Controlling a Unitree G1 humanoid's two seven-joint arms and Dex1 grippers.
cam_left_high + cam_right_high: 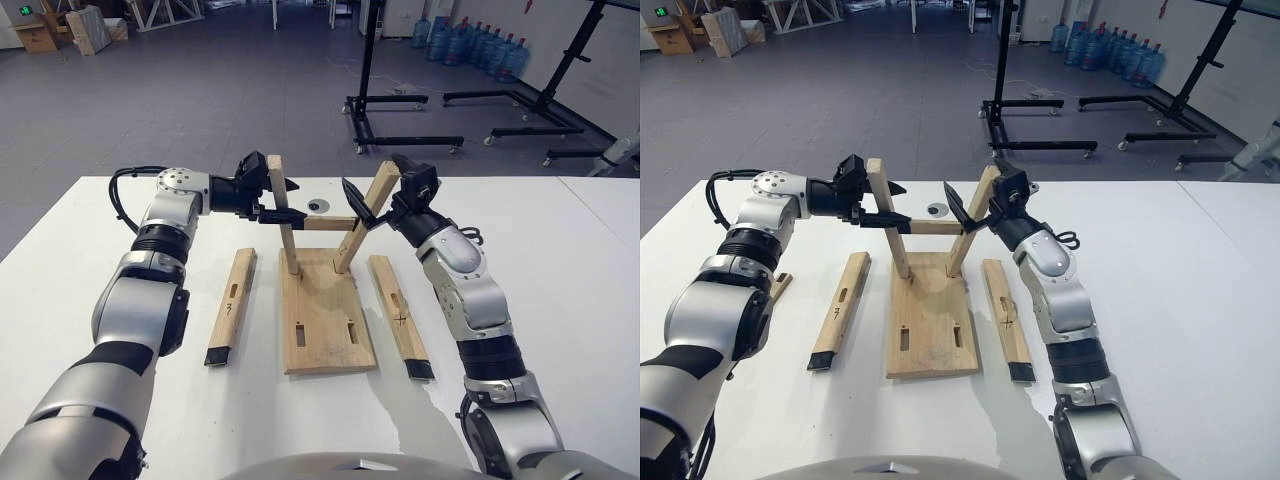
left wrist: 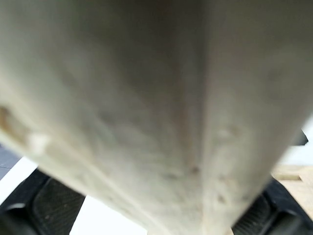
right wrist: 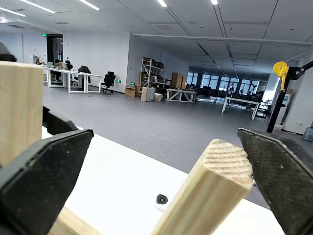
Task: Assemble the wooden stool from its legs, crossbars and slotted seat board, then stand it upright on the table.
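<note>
Dark-tipped near ends of two loose legs lie closest. The left loose pale wooden leg (image 1: 232, 305) and the right loose pale wooden leg (image 1: 399, 315) rest flat on the white counter (image 1: 560, 280). Their long axes run near to far, one on each side of the flat pale wooden seat board (image 1: 325, 340), just beside it but apart from it. Each shows a slot, and the right one has a small dark mark too small to read. The seat board lies with its long axis near to far and has rectangular slots in its near half. From its far half rise the left standing wooden leg (image 1: 283, 225) and the right standing wooden leg (image 1: 366, 215), their tops leaning apart to left and right. A short wooden crossbar (image 1: 330, 223) runs level between them, left to right. The left pincer (image 1: 280, 200) is open around the left standing wooden leg, with wood between its dark pads (image 2: 49, 208). The right pincer (image 1: 358, 208) is spread wide astride the top of the right standing wooden leg. A small round fitting (image 1: 317, 205) sits in the counter beyond.
</note>
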